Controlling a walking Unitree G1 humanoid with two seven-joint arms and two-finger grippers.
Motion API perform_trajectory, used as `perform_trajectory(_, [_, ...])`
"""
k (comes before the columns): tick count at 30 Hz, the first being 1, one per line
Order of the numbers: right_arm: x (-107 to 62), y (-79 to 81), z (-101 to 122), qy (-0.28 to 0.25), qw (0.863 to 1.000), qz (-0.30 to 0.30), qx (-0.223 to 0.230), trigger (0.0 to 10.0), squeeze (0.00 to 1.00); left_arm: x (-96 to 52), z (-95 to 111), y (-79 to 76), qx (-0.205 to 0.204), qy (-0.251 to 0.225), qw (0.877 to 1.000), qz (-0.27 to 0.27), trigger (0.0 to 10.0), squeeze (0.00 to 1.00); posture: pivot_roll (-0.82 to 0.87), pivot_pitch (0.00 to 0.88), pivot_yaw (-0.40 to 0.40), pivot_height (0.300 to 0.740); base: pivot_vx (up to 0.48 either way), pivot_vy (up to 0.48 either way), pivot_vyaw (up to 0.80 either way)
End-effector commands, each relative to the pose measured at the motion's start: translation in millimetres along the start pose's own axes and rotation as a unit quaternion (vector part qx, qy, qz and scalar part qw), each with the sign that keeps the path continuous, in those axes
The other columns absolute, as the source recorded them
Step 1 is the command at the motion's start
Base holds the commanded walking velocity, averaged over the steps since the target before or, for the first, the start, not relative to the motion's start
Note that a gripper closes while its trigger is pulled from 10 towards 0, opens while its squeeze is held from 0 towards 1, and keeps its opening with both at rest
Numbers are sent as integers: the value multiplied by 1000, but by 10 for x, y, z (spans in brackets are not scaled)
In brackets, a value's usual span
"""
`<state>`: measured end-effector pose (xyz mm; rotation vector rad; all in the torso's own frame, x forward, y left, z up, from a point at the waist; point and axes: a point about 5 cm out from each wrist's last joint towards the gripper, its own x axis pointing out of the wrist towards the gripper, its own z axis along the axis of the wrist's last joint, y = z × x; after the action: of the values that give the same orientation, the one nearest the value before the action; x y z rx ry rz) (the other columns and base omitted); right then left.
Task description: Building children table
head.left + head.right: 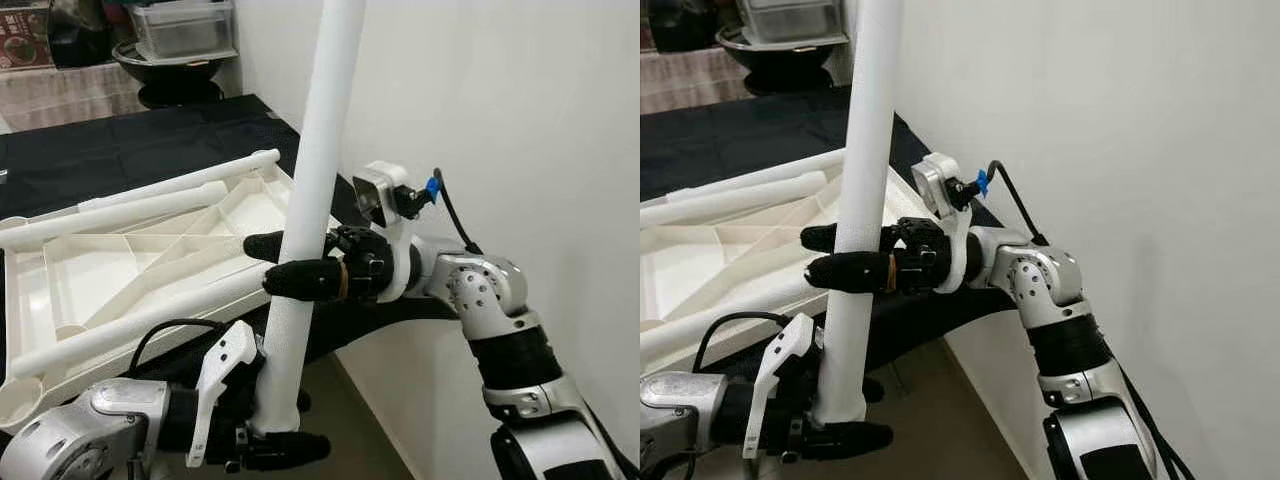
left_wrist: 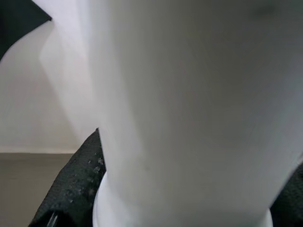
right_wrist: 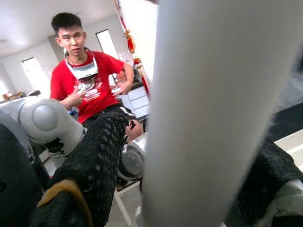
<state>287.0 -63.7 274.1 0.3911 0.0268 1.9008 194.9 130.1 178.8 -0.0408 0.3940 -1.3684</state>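
White table leg (image 1: pixel 318 150): a long plain tube, held nearly upright with a slight lean, its top running out of the head views, standing in front of the near edge of the worktop (image 1: pixel 120 150) beside a white wall (image 1: pixel 520 120). Left gripper (image 1: pixel 262 428): clamped low on the leg at its flared bottom end, one black finger (image 1: pixel 290 450) lying across the front of the tube; jaws closed narrow around the leg. Right gripper (image 1: pixel 285 262): reaching in from the right at mid-height of the same leg, one finger (image 1: pixel 305 280) in front of the tube and the other (image 1: pixel 264 245) behind it; jaws closed around the leg, a tan band showing at the root of the front finger. Upturned white tabletop (image 1: pixel 150 260): lies on the dark-covered worktop behind the leg, ribbed underside facing up, divided into compartments. Two further white legs (image 1: pixel 140 205) lie on their sides across the far part of that tabletop, and another (image 1: pixel 130 325) lies along its near edge. Clear storage box (image 1: pixel 185 28): sits on a dark round stand beyond the far end of the worktop. Person (image 3: pixel 87 80): seen in the right wrist view in a red shirt, hands raised in front of the chest, well away from the leg.
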Motion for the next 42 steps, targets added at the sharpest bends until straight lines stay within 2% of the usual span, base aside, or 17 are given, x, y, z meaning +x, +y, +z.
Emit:
perform_trajectory(1, [62,39,-50,4,1000,17,11,10000,0,-23,-27,-32,-8,10,1000,-12,10000,0,44,165,-42,740,0,0,0])
perform_trajectory(6, [142,74,-119,12,999,27,19,10000,0,-63,-62,-35,-23,18,999,-18,10000,0,45,175,-39,740,0,0,0])
perform_trajectory(15, [224,61,-175,22,999,18,18,10000,0,-57,-68,-47,-23,26,999,-27,10000,0,46,184,-37,740,0,0,0])
perform_trajectory(28, [262,39,-148,16,1000,6,17,10000,0,-56,-73,-61,-24,32,999,-33,10000,0,46,190,-37,740,0,0,0])
perform_trajectory(29, [261,34,-147,16,1000,4,17,3137,0,-55,-74,-61,-24,32,999,-33,10000,0,46,190,-37,740,0,0,0])
perform_trajectory(31, [261,31,-147,16,1000,3,17,3137,0,-54,-74,-60,-24,33,999,-34,10000,0,46,190,-37,740,0,0,0])
perform_trajectory(32, [259,31,-143,15,1000,4,17,0,0,-55,-72,-59,-23,33,999,-34,10000,0,47,191,-38,740,0,0,0])
perform_trajectory(42, [244,28,-124,10,1000,2,16,0,0,-76,-90,-40,-26,38,999,-29,10000,0,44,192,-37,740,0,0,0])
